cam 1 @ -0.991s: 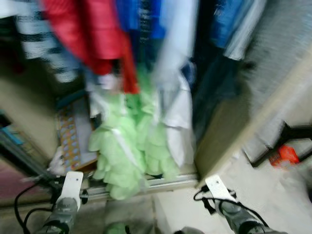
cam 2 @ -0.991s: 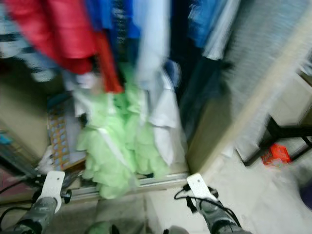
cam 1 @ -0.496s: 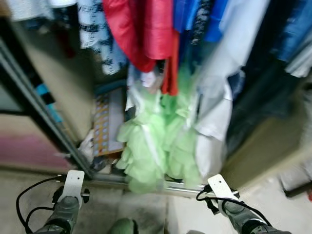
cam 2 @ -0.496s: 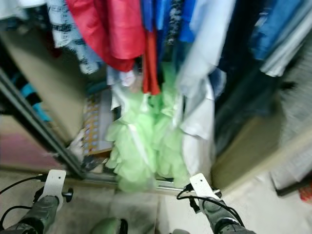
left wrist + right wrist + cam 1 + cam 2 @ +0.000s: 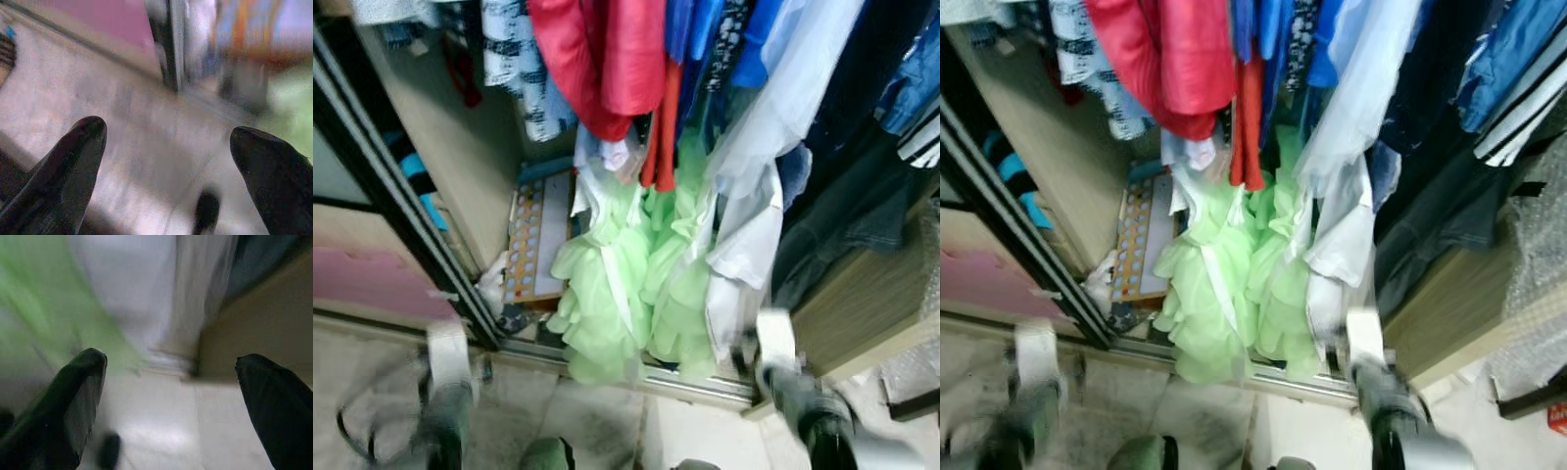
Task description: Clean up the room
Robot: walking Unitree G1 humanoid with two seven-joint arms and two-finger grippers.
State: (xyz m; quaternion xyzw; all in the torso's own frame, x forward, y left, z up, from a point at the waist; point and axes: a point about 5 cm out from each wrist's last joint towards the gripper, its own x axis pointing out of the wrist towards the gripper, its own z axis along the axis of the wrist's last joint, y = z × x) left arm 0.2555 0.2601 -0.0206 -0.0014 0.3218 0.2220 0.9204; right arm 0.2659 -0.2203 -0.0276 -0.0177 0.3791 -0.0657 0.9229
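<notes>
An open wardrobe holds hanging clothes: a red garment (image 5: 607, 59), blue ones, and a white shirt (image 5: 749, 225). A pale green ruffled dress (image 5: 617, 294) hangs low and spills over the metal door track (image 5: 695, 384). My left arm (image 5: 445, 372) and right arm (image 5: 783, 362) are raised before the track, both blurred. In the left wrist view my left gripper (image 5: 171, 147) is open over the pale floor near the track. In the right wrist view my right gripper (image 5: 171, 377) is open and points at the foot of the green and white clothes, with nothing between its fingers.
A dark sliding-door frame (image 5: 401, 206) stands at the left. A board with coloured dots (image 5: 533, 235) leans inside the wardrobe behind the dress. The wooden side panel (image 5: 862, 313) closes the right. Pale floor (image 5: 607, 431) lies before the track.
The camera has swung left, so the wardrobe opening is now centred. Both arms are now blurred, and the right one is a little higher than before.
</notes>
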